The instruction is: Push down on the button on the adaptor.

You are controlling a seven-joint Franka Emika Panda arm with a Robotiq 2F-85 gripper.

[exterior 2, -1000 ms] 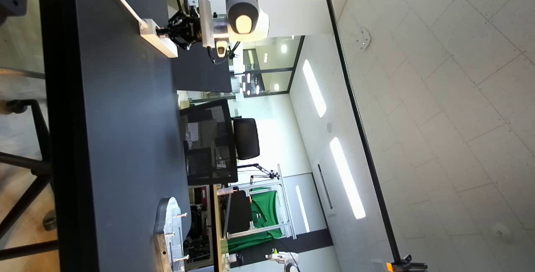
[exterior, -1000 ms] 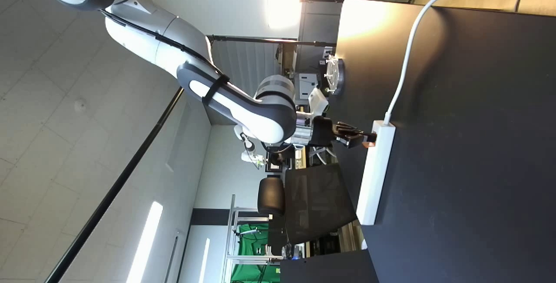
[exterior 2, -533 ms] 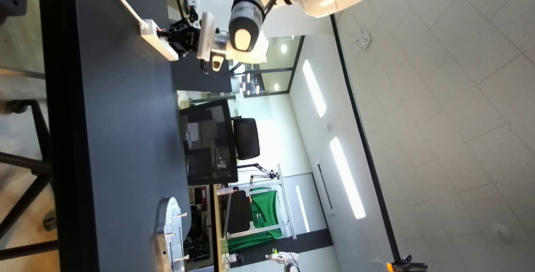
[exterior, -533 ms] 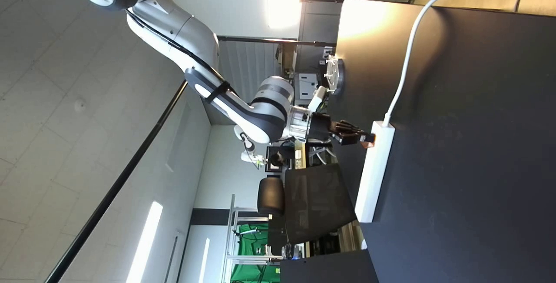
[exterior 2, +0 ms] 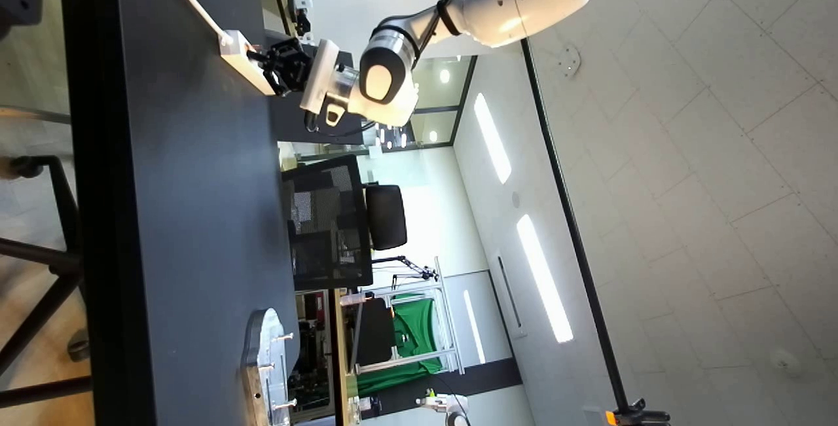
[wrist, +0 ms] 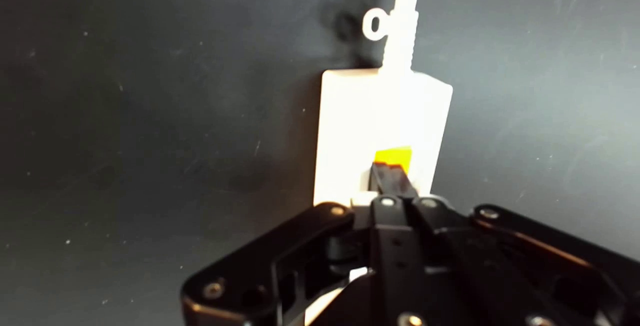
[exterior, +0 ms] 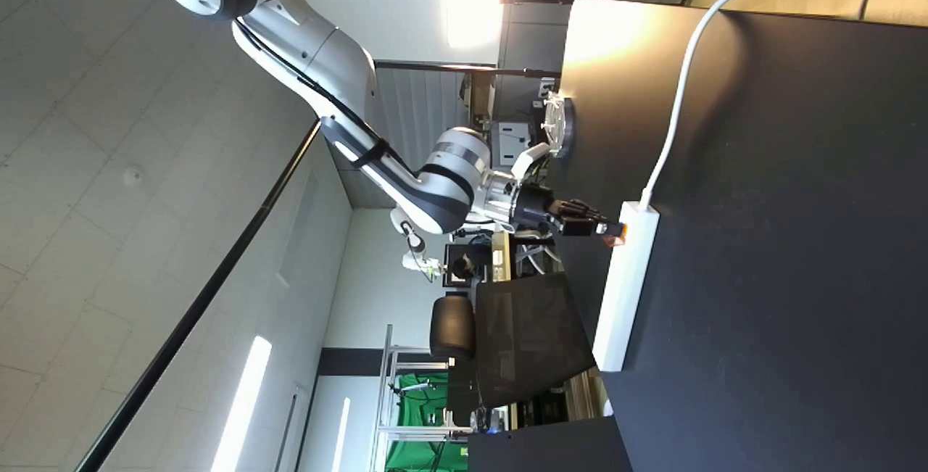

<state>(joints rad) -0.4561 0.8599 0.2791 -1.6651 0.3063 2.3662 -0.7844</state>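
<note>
Your strip (exterior: 625, 298) lies on the bench (exterior: 768, 254), its plain end close to the edge where the chair (exterior: 533, 341) stands. From its other end runs the cord (exterior: 681, 88), which you see crossing a side edge in an exterior view. Set into the top of the strip, toward the cord end, is the button (wrist: 393, 155), yellow-orange in the wrist view. Along the chair-side edge, well apart from the strip, you have a clear plate (exterior 2: 272, 353) on a dark base, with metal pegs (exterior 2: 285, 404) standing upright in it; in an exterior view it sits toward the corner lit by the lamp (exterior: 475, 6).

Your gripper (wrist: 395, 181) is narrow, its fingers brought together into one dark tip, and that tip is on the button, covering part of it. How far the button is pressed, you cannot tell.

Compared with half a second ago, your arm (exterior: 326, 59) has shifted: in both exterior views its wrist leans farther toward the plate's end of the bench. The tip stays at about the same spot, and the strip looks unmoved.
</note>
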